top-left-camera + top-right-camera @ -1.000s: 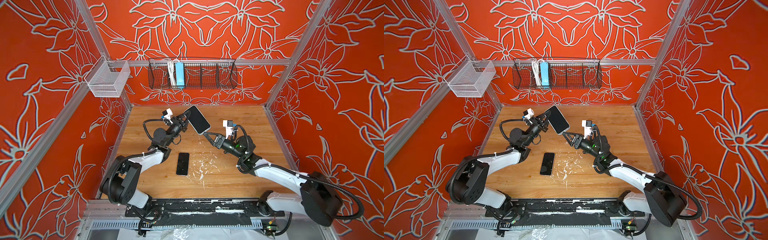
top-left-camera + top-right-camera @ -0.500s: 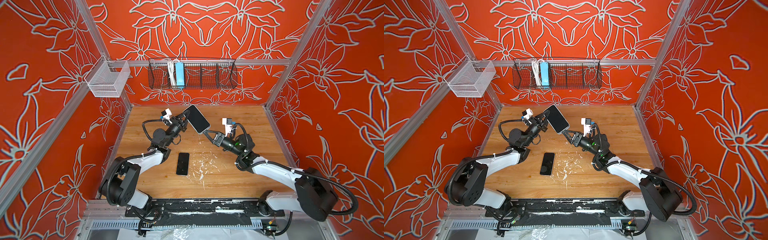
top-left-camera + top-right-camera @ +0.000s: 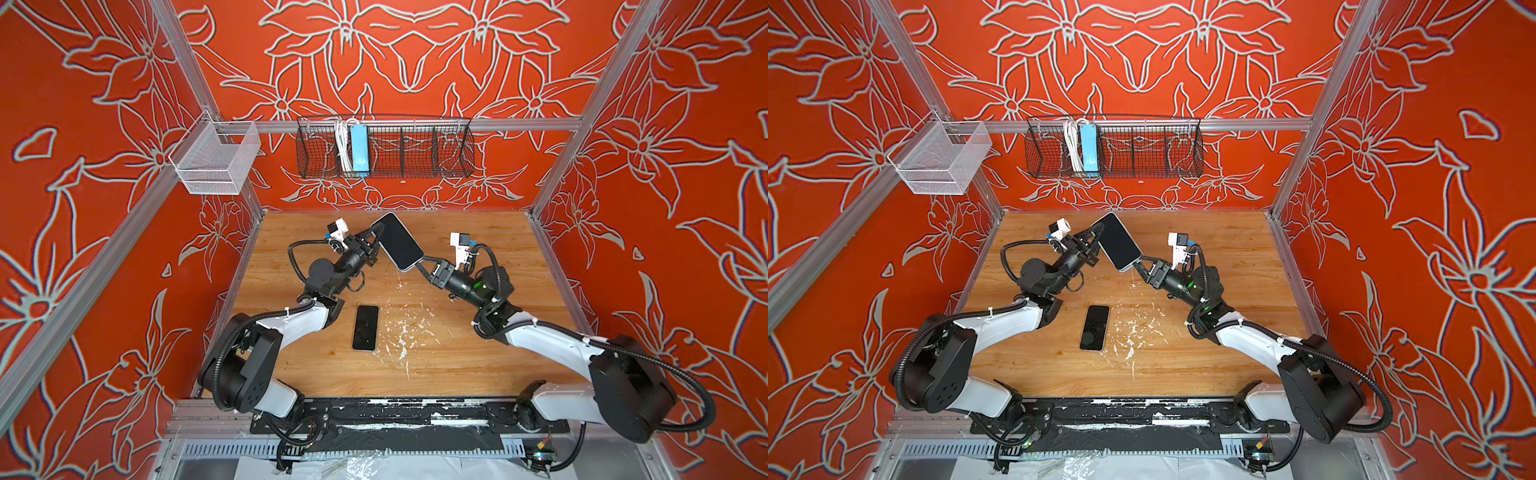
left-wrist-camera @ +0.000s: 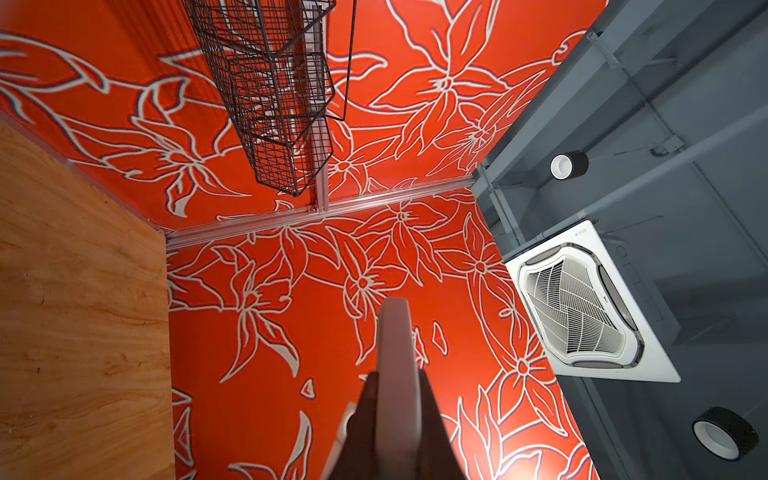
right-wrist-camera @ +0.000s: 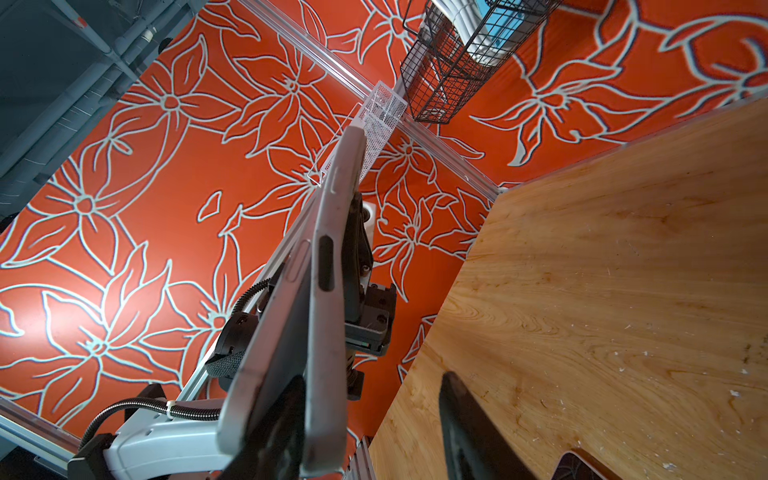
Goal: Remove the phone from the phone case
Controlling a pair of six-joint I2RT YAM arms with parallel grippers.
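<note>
In both top views a dark-screened phone (image 3: pixel 399 241) (image 3: pixel 1119 241) in a grey phone case hangs tilted above the back of the table. My left gripper (image 3: pixel 376 237) (image 4: pixel 395 378) is shut on the case's upper edge (image 4: pixel 395 332). My right gripper (image 3: pixel 419 266) (image 5: pixel 374 380) is at the phone's lower corner with its jaws apart. In the right wrist view the silver phone (image 5: pixel 274 332) and the phone case (image 5: pixel 328 332) gape at that corner. One finger (image 5: pixel 286 415) sits in the gap; the other finger (image 5: pixel 461 419) stands clear over the wood.
A second bare phone (image 3: pixel 365 327) (image 3: pixel 1095 327) lies screen-up on the wooden table (image 3: pixel 457 353), between the two arms. A black wire basket (image 3: pixel 407 149) and a white mesh basket (image 3: pixel 214 160) hang on the red walls.
My right gripper has moved up and slightly right at the phone's lower corner, and its jaws have narrowed. The left gripper and the held phone have stayed put.
</note>
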